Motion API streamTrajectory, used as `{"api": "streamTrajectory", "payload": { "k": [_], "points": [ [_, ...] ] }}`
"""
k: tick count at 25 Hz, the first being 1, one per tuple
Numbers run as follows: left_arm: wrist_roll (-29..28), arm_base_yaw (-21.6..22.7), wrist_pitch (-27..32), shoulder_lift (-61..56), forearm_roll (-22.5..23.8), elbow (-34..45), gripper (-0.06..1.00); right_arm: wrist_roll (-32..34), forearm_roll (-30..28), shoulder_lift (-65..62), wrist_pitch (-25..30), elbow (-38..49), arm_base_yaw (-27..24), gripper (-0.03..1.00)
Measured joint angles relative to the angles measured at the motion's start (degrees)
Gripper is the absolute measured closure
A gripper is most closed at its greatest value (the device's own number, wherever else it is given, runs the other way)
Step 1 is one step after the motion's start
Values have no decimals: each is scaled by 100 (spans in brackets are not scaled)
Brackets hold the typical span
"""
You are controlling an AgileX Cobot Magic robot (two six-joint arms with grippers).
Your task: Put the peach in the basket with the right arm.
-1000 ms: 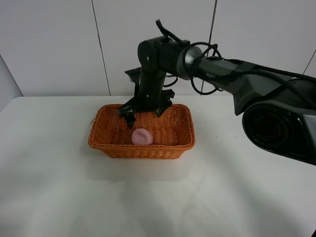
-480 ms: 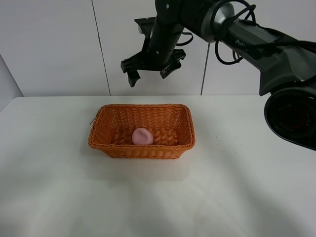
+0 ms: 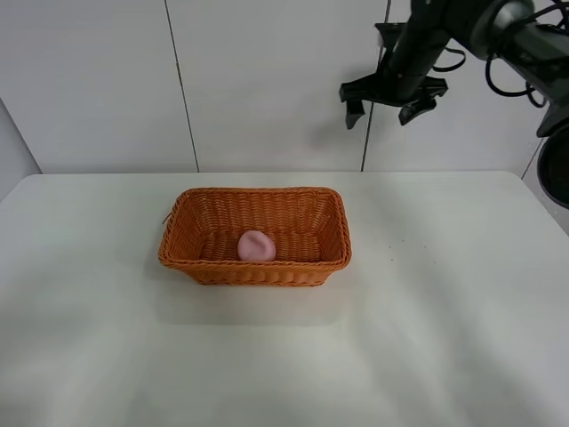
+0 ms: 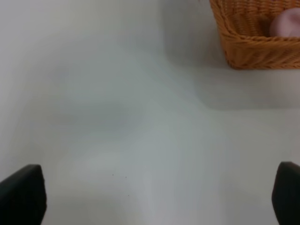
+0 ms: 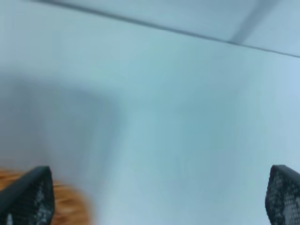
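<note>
The pink peach (image 3: 256, 245) lies on the floor of the orange-brown wicker basket (image 3: 191, 249), near its front wall. My right gripper (image 3: 383, 109) hangs open and empty high above the table, up and to the right of the basket, on the black right arm (image 3: 498, 27). In the right wrist view its fingertips (image 5: 28, 197) frame blurred white table, with an orange corner of the basket (image 5: 70, 208) at the edge. The left wrist view shows the basket (image 4: 243, 44) with the peach (image 4: 287, 22) inside; my left gripper (image 4: 154, 197) is open over bare table.
A white table (image 3: 427, 338) carries the basket. White wall panels with dark seams (image 3: 178, 80) stand behind. The left arm does not show in the exterior view.
The right gripper rose from just above the basket, open, and swung up and to the right, well away from it. The peach stayed in the basket.
</note>
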Motion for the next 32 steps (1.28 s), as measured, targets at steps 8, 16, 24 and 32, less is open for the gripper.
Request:
{"api": "streamTrajectory", "payload": {
  "k": [8,16,24,32],
  "points": [
    [0,0,0,0,0,0,-4,0,-19,0,0,0,-1073,27],
    [0,0,0,0,0,0,-4,-11,38,-390,1,504,-1199,27],
    [0,0,0,0,0,0,-4,-20,38,-2301,-17,2961,-1199,27],
    [0,0,0,0,0,0,-4,-25,38,-5236,-12,6582,-1199,27]
  ]
}}
